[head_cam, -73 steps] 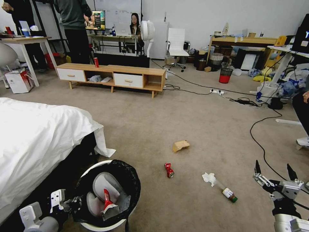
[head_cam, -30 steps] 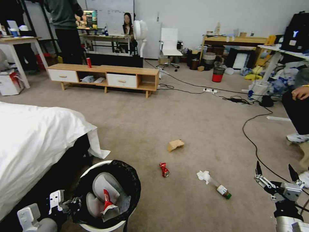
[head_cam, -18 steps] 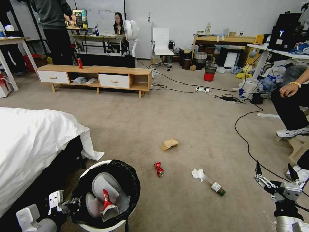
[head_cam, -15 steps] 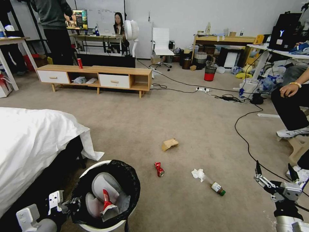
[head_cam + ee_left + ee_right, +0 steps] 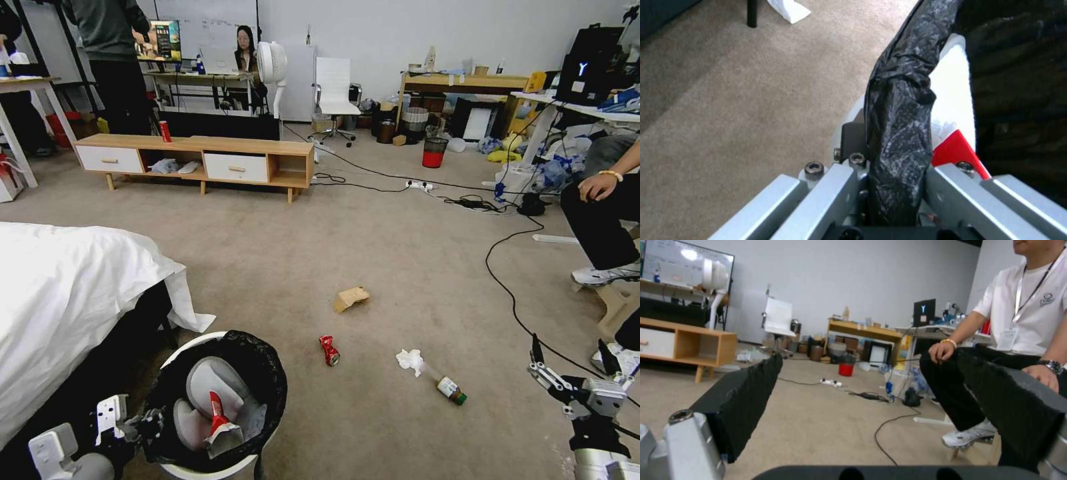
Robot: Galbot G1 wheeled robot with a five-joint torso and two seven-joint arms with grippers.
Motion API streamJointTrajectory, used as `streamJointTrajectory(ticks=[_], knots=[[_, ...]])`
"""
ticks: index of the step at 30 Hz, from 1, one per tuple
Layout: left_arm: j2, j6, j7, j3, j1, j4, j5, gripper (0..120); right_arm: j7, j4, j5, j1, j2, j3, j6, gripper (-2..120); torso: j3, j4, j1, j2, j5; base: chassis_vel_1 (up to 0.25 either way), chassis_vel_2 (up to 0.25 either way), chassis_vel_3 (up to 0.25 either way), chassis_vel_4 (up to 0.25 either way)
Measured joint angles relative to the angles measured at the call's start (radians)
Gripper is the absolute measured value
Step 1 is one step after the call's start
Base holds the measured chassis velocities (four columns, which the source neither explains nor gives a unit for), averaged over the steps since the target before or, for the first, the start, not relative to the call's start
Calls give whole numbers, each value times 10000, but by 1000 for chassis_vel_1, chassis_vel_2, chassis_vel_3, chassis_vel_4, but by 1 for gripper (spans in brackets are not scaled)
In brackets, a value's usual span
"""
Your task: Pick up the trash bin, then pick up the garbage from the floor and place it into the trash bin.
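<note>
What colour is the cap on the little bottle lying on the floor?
Green. The small bottle shows it best in the head view, lying on the carpet beside the white tissue.

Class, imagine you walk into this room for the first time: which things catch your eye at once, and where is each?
First, the trash bin with its black bag, low at the robot's left beside the white bed, its rim clamped in the left pincer. Next, litter strewn over the carpet ahead: a brown paper bag, a crushed red can, a white tissue and a green-capped bottle. The right pincer hangs open, low at the right.
</note>
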Motion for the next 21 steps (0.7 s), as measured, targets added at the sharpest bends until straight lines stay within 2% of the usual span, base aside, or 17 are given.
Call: streamJointTrajectory(ticks=[5, 21], knots=[[17, 1, 0, 0, 36, -44, -11, 1, 1, 12, -8, -26, 5, 14, 5, 100, -1, 0, 0, 0, 1, -62, 42, 37, -67], [-36, -4, 6, -5, 82, -118, -15, 1, 9, 63, -16, -65, -23, 29, 5, 100, 1, 1, 0, 0, -1, -112, 99, 108, -105]])
